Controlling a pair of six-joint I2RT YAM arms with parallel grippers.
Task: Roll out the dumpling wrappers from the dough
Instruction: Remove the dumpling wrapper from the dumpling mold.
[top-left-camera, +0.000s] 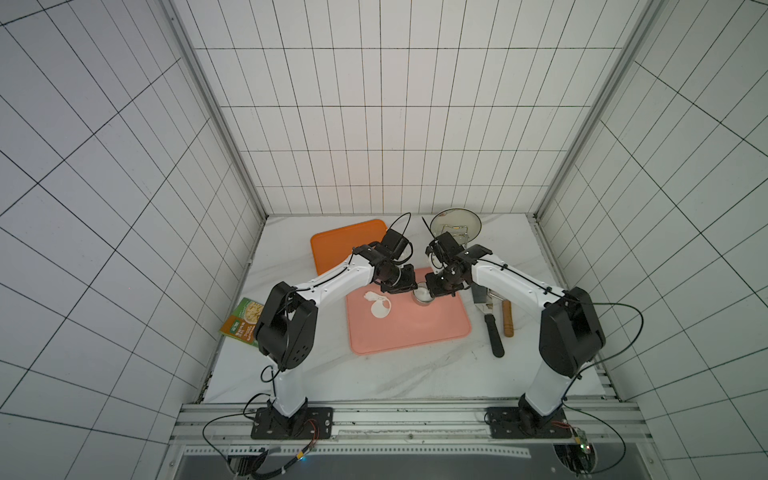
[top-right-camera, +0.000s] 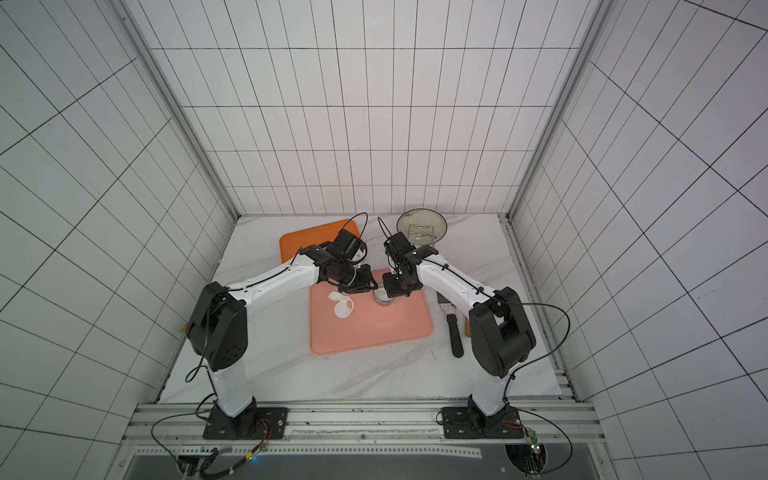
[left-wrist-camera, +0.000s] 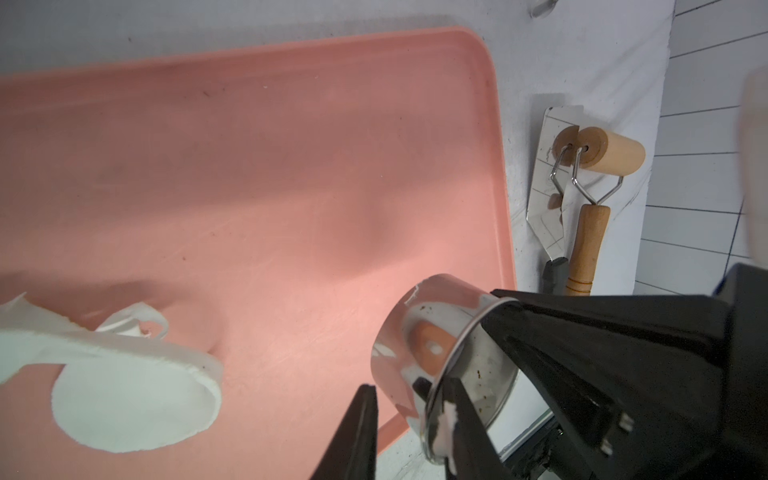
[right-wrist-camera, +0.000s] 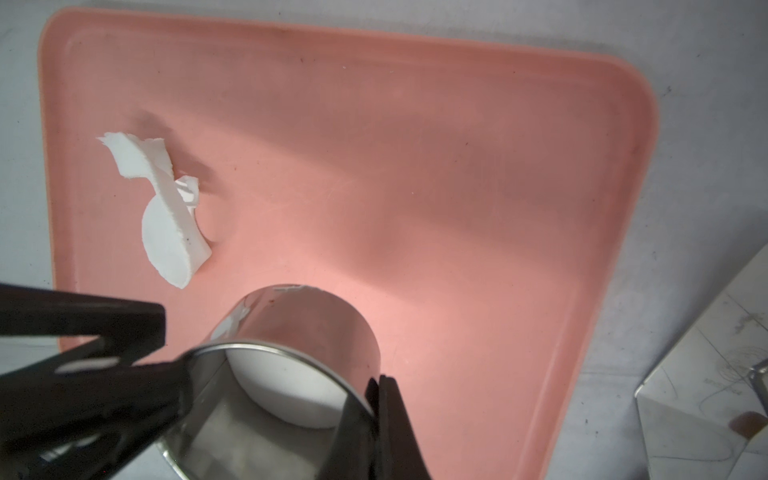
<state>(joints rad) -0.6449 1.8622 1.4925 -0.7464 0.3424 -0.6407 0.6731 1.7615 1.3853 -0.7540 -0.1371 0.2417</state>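
Item: wrapper (right-wrist-camera: 286, 386), lodged inside tilted steel ring (right-wrist-camera: 299, 328) over pink mat (right-wrist-camera: 457, 166); dough scrap (right-wrist-camera: 166, 216) apart on mat. Grip: right hand (right-wrist-camera: 376, 399) pinching ring wall; left hand (left-wrist-camera: 409, 386) astride rim, jaws apart. Risk: torn or creased disc from closing pinch.

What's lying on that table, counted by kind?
Mats: 2, pink mat, orange mat
Tools: 3, steel ring, wooden roller, scraper
Dough pieces: 2, ragged dough, round wrapper inside the ring
Plate: 1
Packet: 1
Total: 9
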